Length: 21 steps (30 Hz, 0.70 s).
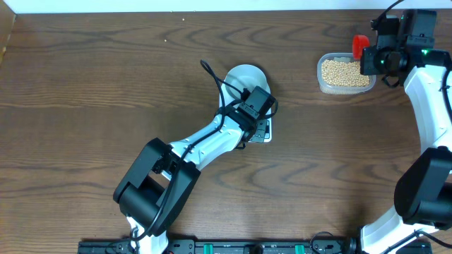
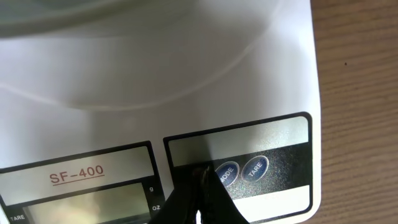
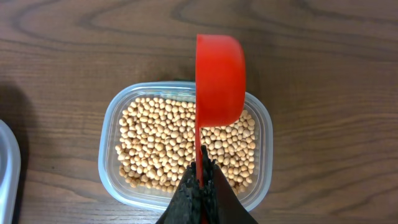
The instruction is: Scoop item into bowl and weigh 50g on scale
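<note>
Left arm (image 1: pixel 205 144) hides most of the scale (image 1: pixel 264 132); its display (image 2: pixel 93 206) is cropped.

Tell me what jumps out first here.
The bright red scoop, clamped in the right gripper, hangs over a clear tub of tan beans at the table's far right. In the middle, the left gripper, shut, points at the round buttons on the white scale, with the pale bowl on it.
</note>
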{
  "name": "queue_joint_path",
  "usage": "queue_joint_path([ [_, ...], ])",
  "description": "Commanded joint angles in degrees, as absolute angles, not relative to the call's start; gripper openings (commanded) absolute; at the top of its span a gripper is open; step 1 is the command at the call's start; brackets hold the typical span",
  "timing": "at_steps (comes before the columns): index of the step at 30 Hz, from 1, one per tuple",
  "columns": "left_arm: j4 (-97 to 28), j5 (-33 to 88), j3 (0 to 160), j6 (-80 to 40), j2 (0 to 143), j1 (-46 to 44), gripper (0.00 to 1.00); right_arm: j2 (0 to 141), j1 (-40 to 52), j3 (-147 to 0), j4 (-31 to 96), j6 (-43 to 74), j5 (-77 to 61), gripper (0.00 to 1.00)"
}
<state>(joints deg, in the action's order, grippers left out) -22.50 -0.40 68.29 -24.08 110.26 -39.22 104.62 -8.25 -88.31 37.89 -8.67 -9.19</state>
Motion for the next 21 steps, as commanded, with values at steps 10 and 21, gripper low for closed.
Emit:
queue_joint_path([
  [10, -24.2, -2.4, 65.8, -25.6, 115.7, -39.3, 0.07, 103.6, -8.7, -89.2, 38.0, -9.5, -8.9, 0.01],
  [21, -25.2, -4.3, 64.8, -25.6, 115.7, -39.2, 0.07, 103.6, -8.7, -89.2, 38.1, -9.5, -8.9, 0.01],
])
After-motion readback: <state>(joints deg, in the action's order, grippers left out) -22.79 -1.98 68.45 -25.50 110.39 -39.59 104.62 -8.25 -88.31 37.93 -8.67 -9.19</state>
